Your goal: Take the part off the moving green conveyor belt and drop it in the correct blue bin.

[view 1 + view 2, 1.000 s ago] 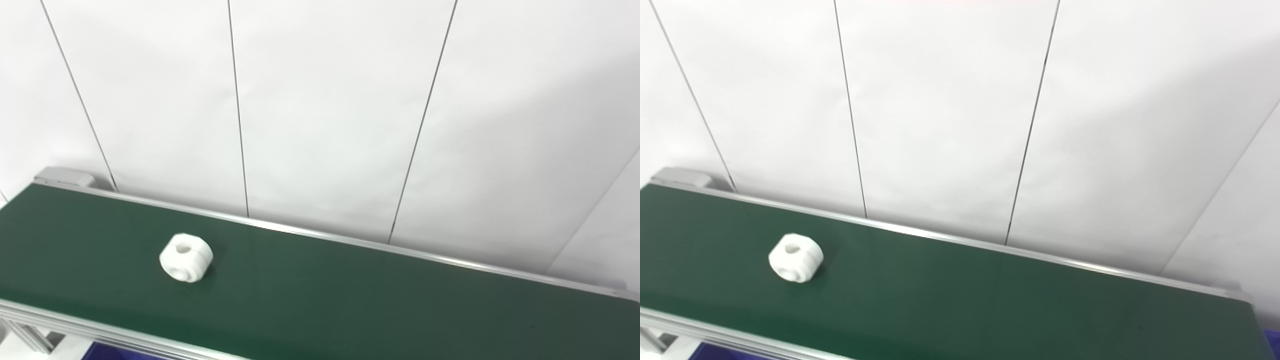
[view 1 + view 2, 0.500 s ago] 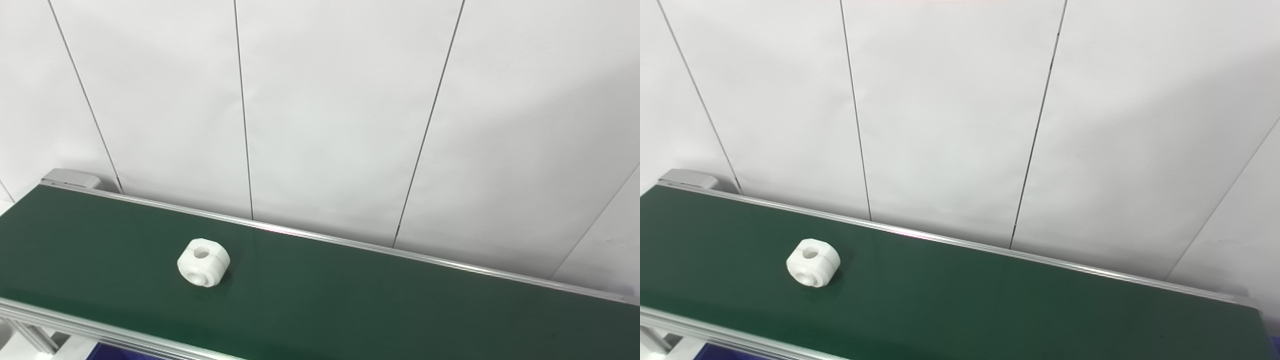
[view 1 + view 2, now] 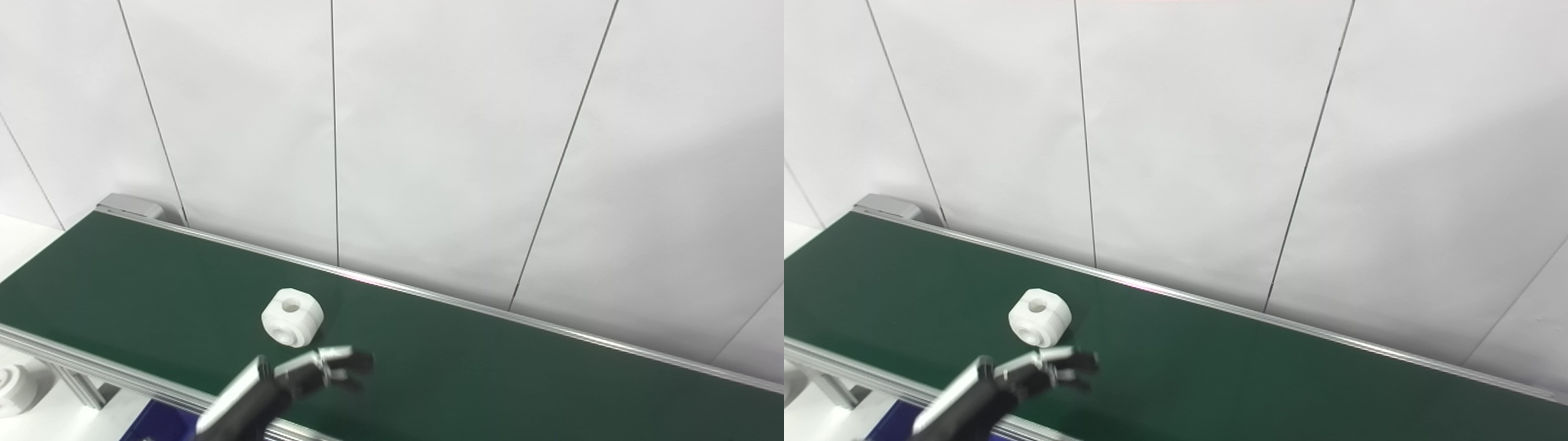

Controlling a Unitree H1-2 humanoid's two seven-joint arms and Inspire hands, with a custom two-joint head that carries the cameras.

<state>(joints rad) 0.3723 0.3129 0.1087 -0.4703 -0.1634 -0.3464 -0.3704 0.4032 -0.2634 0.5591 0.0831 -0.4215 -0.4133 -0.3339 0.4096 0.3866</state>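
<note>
Left hand [image 3: 306, 376] now in view from the bottom edge; absent half a second ago. It reaches out over the near side of the belt [image 3: 490, 367], fingers [image 3: 343, 355] spread loosely and pointing right, nothing held. Some motion blur on the fingertips. Right hand not in view.

Part [image 3: 293, 317]: white, squat, faceted like a nut, with a hole on top. It lies on the belt just beyond the hand, apart from it, no contact. Whole picture has also shifted right, so the camera has moved; part's own travel cannot be separated from that.

Judgement: reach begun, grasp not yet made. Part rides a moving belt, so the hand must lead it and close from above.

Around: white panelled wall [image 3: 429, 153] behind the belt; rail [image 3: 92, 364] along its near edge. Blue bin [image 3: 156, 425] corner shows under the rail. Another white part [image 3: 15, 383] at lower left, off the belt. Nothing lies between hand and part.
</note>
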